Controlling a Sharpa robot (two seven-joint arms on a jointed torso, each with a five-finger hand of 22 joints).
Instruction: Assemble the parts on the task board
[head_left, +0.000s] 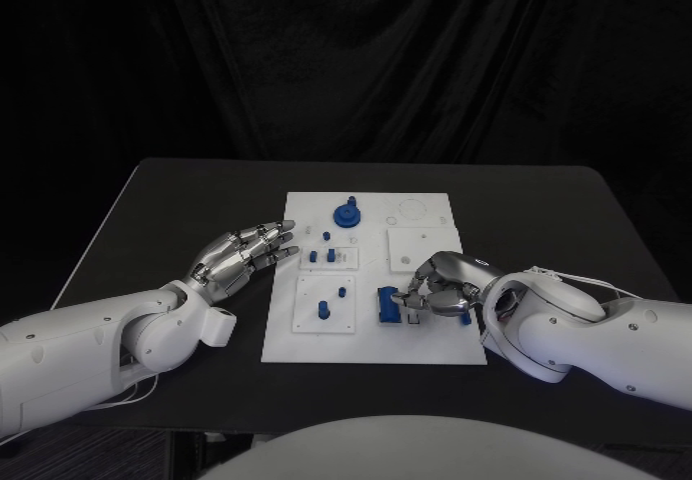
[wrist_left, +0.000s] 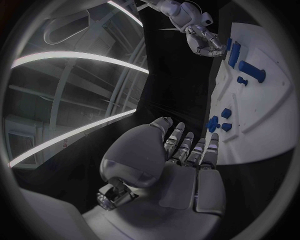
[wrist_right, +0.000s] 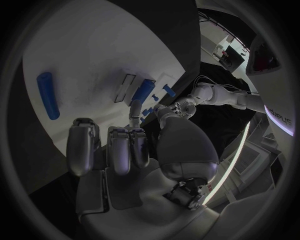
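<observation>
Several parts: small blue pieces spread over the task board, which lies in the middle of the black table
Board: white rectangular plate with raised white sub-plates on it
Far part: blue round-based piece with a knob stands at the far middle of the board, well apart from both hands
Middle parts: little blue pegs stand in a small white plate on the board's left half, just right of the left hand's fingertips
Near-left parts: a short blue pin and a blue block on the near-left sub-plate
Near-middle part: blue upright block on the board, just left of the right hand and touching or nearly touching its fingers
Loose cylinder: a blue cylinder lies flat on the white board, apart from the right hand
Right hand: over the board's near-right area, fingers curled in by the blue block; whether it grips a piece I cannot tell
Left hand: raised above the table just left of the board, fingers straight and apart, holding nothing
</observation>
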